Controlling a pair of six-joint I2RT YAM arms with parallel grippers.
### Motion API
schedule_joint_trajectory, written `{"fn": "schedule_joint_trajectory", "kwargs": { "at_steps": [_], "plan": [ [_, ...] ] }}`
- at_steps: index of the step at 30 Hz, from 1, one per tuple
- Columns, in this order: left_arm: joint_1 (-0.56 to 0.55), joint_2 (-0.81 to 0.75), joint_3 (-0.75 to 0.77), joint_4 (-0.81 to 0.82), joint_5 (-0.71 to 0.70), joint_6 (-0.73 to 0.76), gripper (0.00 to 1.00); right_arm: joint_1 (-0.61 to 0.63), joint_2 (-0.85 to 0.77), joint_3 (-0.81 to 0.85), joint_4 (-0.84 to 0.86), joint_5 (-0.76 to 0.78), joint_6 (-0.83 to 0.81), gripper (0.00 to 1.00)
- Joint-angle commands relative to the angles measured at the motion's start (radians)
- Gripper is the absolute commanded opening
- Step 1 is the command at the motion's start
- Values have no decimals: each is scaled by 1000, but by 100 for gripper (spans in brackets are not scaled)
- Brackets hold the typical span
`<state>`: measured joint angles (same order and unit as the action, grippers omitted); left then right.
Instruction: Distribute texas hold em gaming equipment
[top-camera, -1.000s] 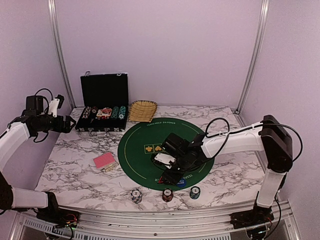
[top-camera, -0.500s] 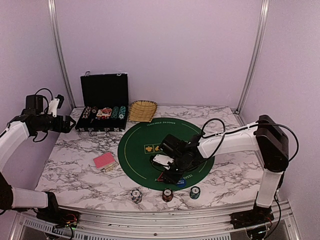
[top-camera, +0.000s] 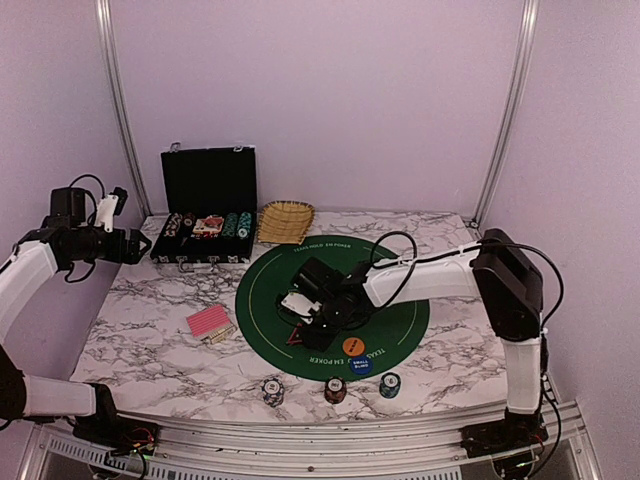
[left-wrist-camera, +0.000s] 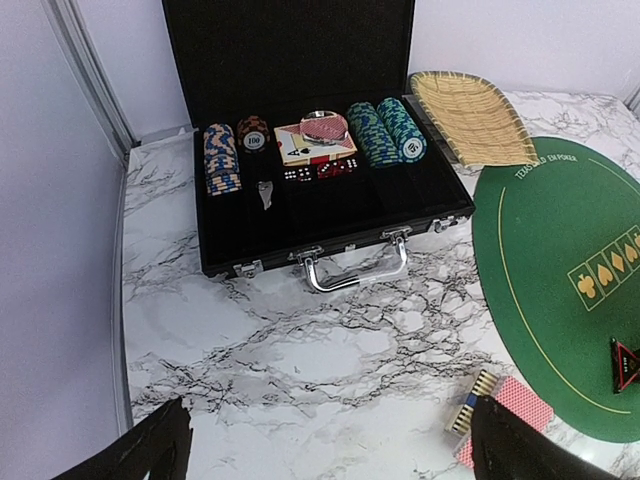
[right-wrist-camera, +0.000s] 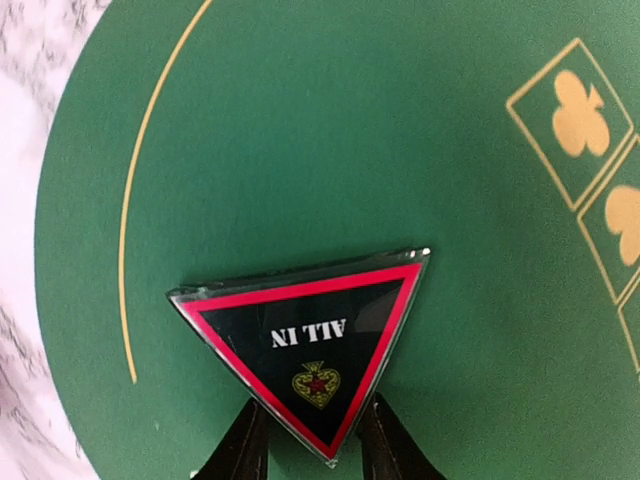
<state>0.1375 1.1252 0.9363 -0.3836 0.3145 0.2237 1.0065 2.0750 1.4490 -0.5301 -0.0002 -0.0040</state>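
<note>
The black-red triangle (right-wrist-camera: 300, 335), marked ALL IN, lies on the green mat (top-camera: 400, 300) at about 8 o'clock, roughly halfway out to the rim. The orange disc (top-camera: 353, 346) and blue disc (top-camera: 361, 365) sit close together near 6 o'clock. The playing cards (top-camera: 210, 322) rest on the table (top-camera: 150, 340) off the mat's 9 o'clock side.

The right gripper (right-wrist-camera: 315, 405) is pinched on the triangle's 6 o'clock corner in its wrist view. One finger presses each of the two edges that meet there. The left gripper (left-wrist-camera: 330, 410) hovers with its fingers spread wide over bare marble in front of the black case (left-wrist-camera: 330, 150), holding nothing.

The triangle looks like a thin, rigid, glossy plastic plate, so it is probably very light, stiff and unlikely to break. The trouble is its shape and finish. The edges taper toward the corner, so squeezing there tends to push the plate out of the grip, and the smooth sides offer little friction. It could also swing around so narrow a hold. A safer hold would seat the corner deeper between the fingers, or span a corner and the opposite edge. Light pressure should be enough. The felt underneath should resist sliding a little.
</note>
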Motion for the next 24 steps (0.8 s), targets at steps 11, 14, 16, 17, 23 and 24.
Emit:
{"fn": "schedule_joint_trajectory", "kwargs": {
  "at_steps": [11,14,16,17,23,24],
  "plan": [
    [4,-15,26,-107,75,1,99,-3,311,430,75,88,56,29],
    [4,-24,15,-132,98,16,99,-8,352,489,88,102,62,29],
    [4,-29,8,-146,106,28,99,-13,376,522,103,112,70,28],
    [4,-31,6,-152,107,34,99,-17,389,542,106,116,75,28],
    [4,-38,6,-187,127,58,99,-34,452,667,99,74,80,31],
    [3,-36,4,-190,131,59,99,-35,452,670,98,61,75,33]
  ]
}}
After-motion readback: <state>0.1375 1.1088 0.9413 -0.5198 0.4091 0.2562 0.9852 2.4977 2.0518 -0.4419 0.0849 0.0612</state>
